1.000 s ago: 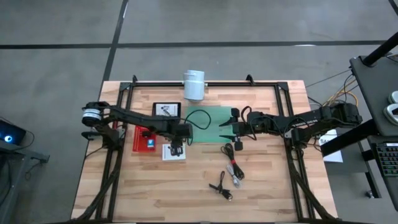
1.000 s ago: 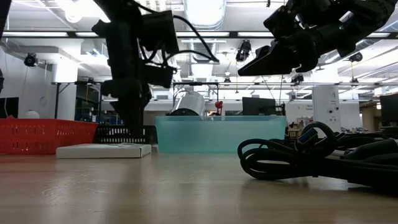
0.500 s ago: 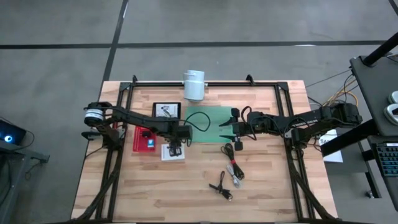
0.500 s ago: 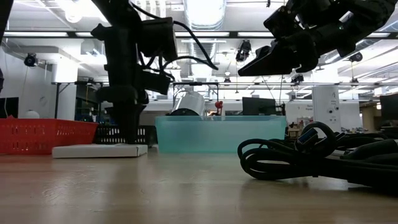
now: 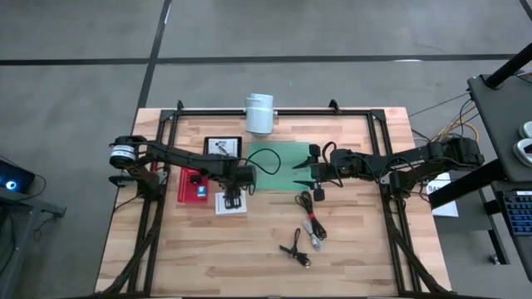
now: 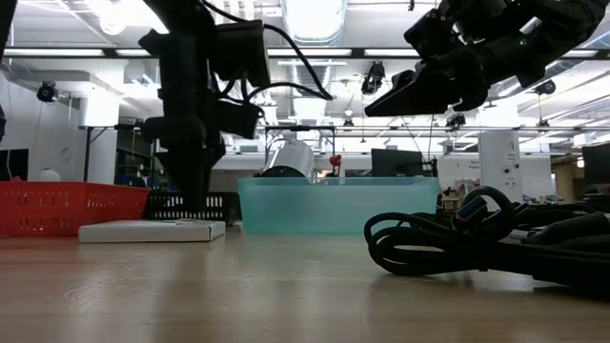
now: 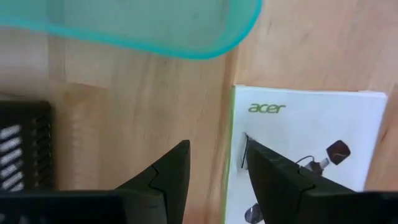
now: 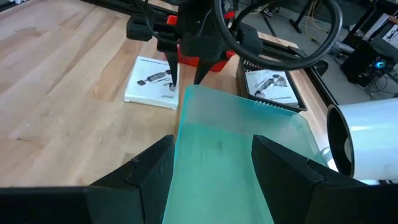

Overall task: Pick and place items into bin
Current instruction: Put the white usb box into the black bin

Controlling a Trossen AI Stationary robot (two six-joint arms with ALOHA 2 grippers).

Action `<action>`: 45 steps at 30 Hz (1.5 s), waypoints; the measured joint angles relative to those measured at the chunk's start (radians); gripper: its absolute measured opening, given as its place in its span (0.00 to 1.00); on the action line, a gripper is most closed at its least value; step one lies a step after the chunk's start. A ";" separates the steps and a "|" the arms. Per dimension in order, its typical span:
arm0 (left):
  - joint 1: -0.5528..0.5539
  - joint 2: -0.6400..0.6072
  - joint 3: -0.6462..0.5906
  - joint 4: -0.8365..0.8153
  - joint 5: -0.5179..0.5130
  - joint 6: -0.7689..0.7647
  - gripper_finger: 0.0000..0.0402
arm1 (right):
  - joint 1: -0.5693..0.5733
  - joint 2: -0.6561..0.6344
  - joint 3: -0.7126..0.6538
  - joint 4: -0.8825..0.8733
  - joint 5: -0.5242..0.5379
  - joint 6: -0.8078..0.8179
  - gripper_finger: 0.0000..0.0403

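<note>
Left claw is down on the flat white printed card, just beside the translucent teal plastic bin, fingers apart straddling its edge. I'd pinch that edge squarely before lifting. Right claw hovers open over the bin.

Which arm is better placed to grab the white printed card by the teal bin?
Left. The left gripper is down at the white card, fingers open astride its edge; the right gripper hovers over the teal bin.
</note>
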State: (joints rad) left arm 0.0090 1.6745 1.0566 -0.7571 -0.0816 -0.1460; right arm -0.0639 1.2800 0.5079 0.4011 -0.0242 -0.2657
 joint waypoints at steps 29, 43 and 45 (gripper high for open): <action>0.000 0.109 -0.038 0.058 0.081 0.006 0.28 | 0.000 0.000 0.001 0.000 0.000 -0.006 0.50; -0.001 0.012 -0.004 0.052 0.133 0.031 0.01 | 0.000 0.000 0.000 0.000 0.000 -0.008 0.50; -0.001 -0.002 0.006 0.008 0.131 0.031 0.01 | 0.000 0.000 0.000 0.001 0.000 -0.008 0.50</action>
State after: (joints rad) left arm 0.0082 1.6723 1.0626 -0.7495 0.0490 -0.1146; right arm -0.0639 1.2800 0.5083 0.4017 -0.0242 -0.2737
